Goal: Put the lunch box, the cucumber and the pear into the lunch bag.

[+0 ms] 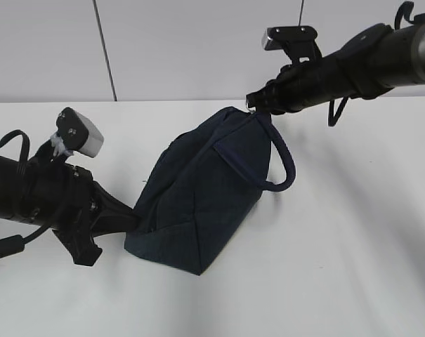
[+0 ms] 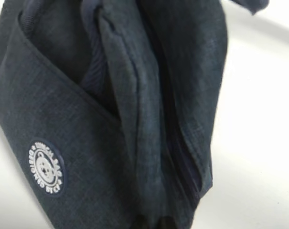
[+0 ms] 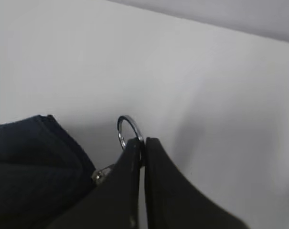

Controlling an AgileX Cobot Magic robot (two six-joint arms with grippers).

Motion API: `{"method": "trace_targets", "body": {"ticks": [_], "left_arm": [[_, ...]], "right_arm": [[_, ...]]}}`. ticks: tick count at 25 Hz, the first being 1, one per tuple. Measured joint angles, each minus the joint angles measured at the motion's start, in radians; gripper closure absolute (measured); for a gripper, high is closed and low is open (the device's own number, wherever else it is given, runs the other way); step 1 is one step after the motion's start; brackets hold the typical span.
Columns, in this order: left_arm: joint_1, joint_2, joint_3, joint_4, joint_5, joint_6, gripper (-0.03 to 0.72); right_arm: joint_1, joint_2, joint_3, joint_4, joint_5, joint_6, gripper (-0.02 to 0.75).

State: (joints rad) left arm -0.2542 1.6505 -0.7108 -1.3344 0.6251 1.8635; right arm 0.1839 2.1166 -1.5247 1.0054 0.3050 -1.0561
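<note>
The dark navy lunch bag (image 1: 198,196) lies tilted on the white table, its top end raised toward the right arm. My right gripper (image 1: 258,104) is at that top end. In the right wrist view it (image 3: 143,143) is shut on the metal ring pull (image 3: 127,128) of the zipper. My left gripper (image 1: 131,221) is at the bag's lower left corner. In the left wrist view the bag (image 2: 111,119) fills the frame and the dark fingertips (image 2: 169,223) pinch a fold of fabric at the bottom edge. The lunch box, cucumber and pear are out of view.
The bag's loop handle (image 1: 286,165) hangs off its right side. A round white logo patch (image 2: 46,167) sits on the bag's side. The white table (image 1: 352,267) runs back to a grey wall (image 1: 198,42).
</note>
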Motion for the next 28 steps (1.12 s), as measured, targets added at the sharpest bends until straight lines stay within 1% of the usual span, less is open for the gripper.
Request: {"method": "trace_targets", "body": {"ticks": [7, 8, 9, 10, 11, 12, 14, 16, 17, 18, 20, 22, 24, 28], "left_arm": [[-0.001, 0.000, 0.000, 0.000, -0.008, 0.000, 0.685], [-0.001, 0.000, 0.000, -0.001, -0.008, -0.003, 0.685], [-0.001, 0.000, 0.000, -0.001, -0.008, -0.006, 0.680], [-0.001, 0.000, 0.001, 0.000, -0.008, -0.010, 0.667], [-0.001, 0.000, 0.005, 0.000, -0.008, -0.015, 0.650], [-0.001, -0.004, 0.009, -0.001, -0.010, -0.023, 0.619], [-0.001, -0.020, 0.011, 0.005, -0.023, -0.038, 0.536], [-0.001, -0.041, 0.015, 0.014, -0.039, -0.064, 0.428], [0.000, -0.057, 0.017, 0.015, -0.041, -0.077, 0.383], [0.000, -0.076, 0.019, 0.016, -0.041, -0.091, 0.355], [0.000, -0.119, 0.020, 0.017, -0.041, -0.120, 0.322], [0.000, -0.172, 0.020, 0.018, -0.052, -0.153, 0.313], [0.000, -0.224, 0.020, 0.019, -0.080, -0.188, 0.307], [0.000, -0.312, 0.020, 0.021, -0.114, -0.237, 0.306]], "right_arm": [[-0.011, 0.033, -0.009, 0.019, 0.026, 0.000, 0.738], [-0.012, 0.033, -0.015, 0.021, 0.038, 0.000, 0.731], [-0.016, 0.033, -0.023, 0.021, 0.054, 0.000, 0.703], [-0.017, 0.033, -0.033, 0.021, 0.060, 0.000, 0.664], [-0.022, 0.031, -0.040, 0.021, 0.063, 0.000, 0.594], [-0.027, 0.021, -0.051, 0.021, 0.069, 0.000, 0.496], [-0.031, -0.011, -0.058, 0.017, 0.076, 0.000, 0.344], [-0.031, -0.054, -0.062, 0.017, 0.087, 0.000, 0.251], [-0.031, -0.071, -0.064, 0.017, 0.102, 0.000, 0.238], [-0.031, -0.101, -0.066, 0.017, 0.132, -0.005, 0.227], [-0.031, -0.143, -0.066, 0.016, 0.211, -0.010, 0.223], [-0.031, -0.177, -0.066, 0.016, 0.324, -0.010, 0.223], [-0.031, -0.201, -0.067, 0.008, 0.422, 0.038, 0.223], [-0.029, -0.230, -0.067, -0.083, 0.572, 0.185, 0.223]]}}
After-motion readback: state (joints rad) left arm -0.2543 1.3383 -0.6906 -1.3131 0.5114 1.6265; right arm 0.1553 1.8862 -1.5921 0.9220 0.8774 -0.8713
